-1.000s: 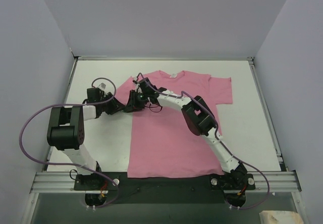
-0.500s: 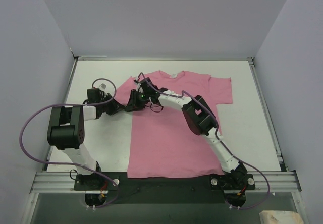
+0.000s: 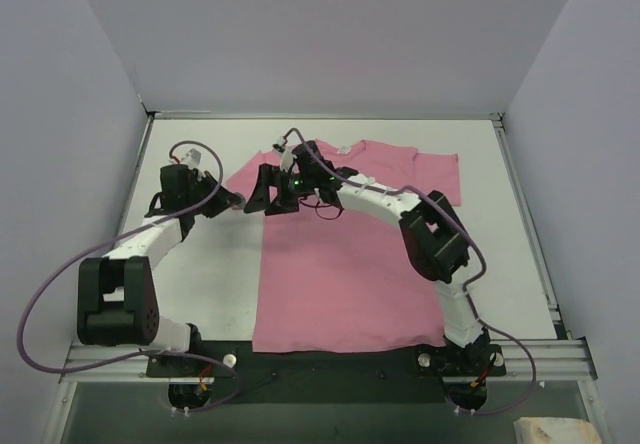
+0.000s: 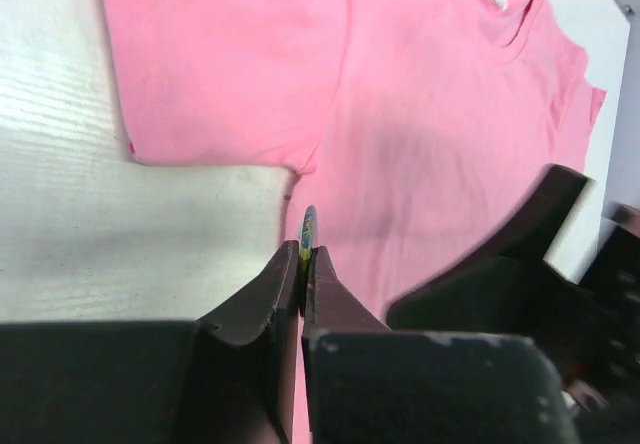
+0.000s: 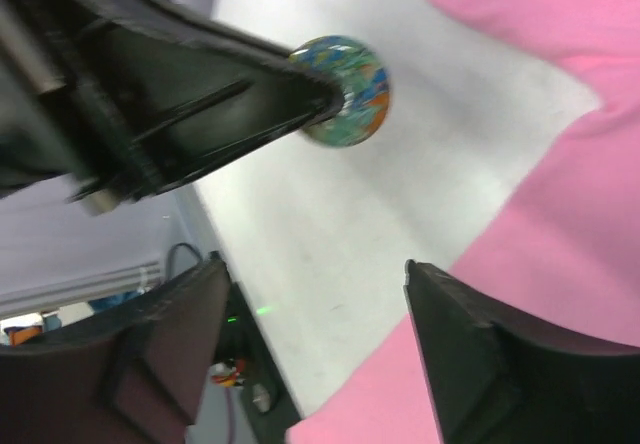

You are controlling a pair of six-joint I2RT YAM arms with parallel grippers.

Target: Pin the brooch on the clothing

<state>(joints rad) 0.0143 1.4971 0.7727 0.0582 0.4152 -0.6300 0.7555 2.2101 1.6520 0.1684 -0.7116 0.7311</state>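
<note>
Table (image 3: pixel 215 284): A white surface walled on three sides, with both arm bases bolted along its near edge.

T-shirt (image 3: pixel 340 264): Pink and short-sleeved, it lies spread flat across the middle of the table, collar toward the far wall and hem at the near edge.

Left arm (image 3: pixel 150 239): It reaches forward over bare table on the robot's left and ends just off the shirt's side edge.

Right arm (image 3: pixel 375 199): It arcs over the chest of the shirt toward the left sleeve (image 4: pixel 210 74), its wrist turned to face the other arm.

Left hand (image 4: pixel 303 259): The fingers are pressed almost together and pinch the brooch at their very tips. The tips sit by the spot where the sleeve meets the shirt's side.

Right hand (image 5: pixel 315 269): The fingers are spread wide with nothing between them. It sits just beside the left hand and points at it.

Neck label (image 3: pixel 343 148): A small white tag lies inside the collar, well apart from both hands.

Brooch (image 5: pixel 345 89): A tiny round disc mottled in green, blue and orange, gripped on its rim by the left hand. It is seen against white table next to the shirt's edge, not fixed to the fabric.
</note>
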